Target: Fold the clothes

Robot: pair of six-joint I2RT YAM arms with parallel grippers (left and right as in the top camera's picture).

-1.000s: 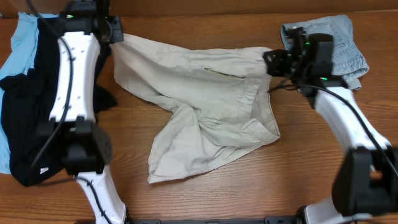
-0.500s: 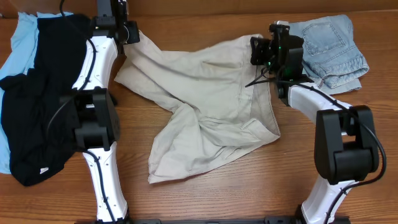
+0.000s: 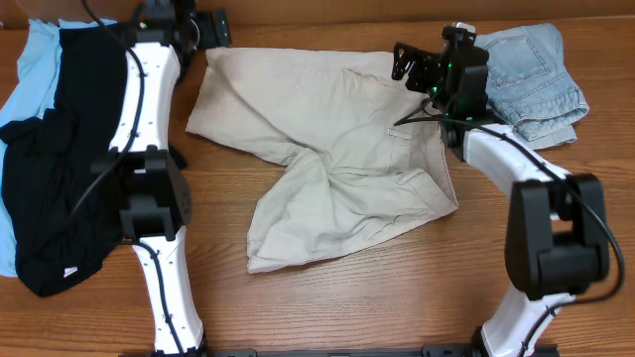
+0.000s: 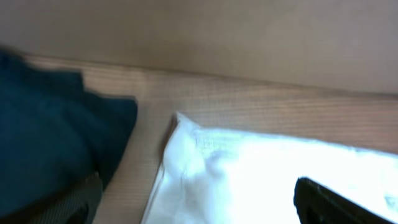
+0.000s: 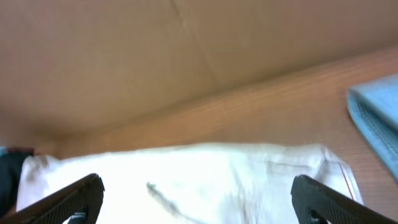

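Spreading looked to be the step in hand: the pale beige cotton shorts (image 3: 327, 149) lay opened out across the middle of the brown wooden table (image 3: 397, 307), with one leg reaching toward the near side in creases. The left gripper (image 3: 218, 27) hovered at the left corner of the shorts' far edge and the right gripper (image 3: 405, 62) at its right corner. Both had their fingers spread wide and held nothing. A black garment (image 3: 60, 149), a sky-blue piece (image 3: 30, 59) and a faded denim piece (image 3: 531, 79) lay at the sides. Judging by the rumples, the next move called for smoothing the near leg before any fold.
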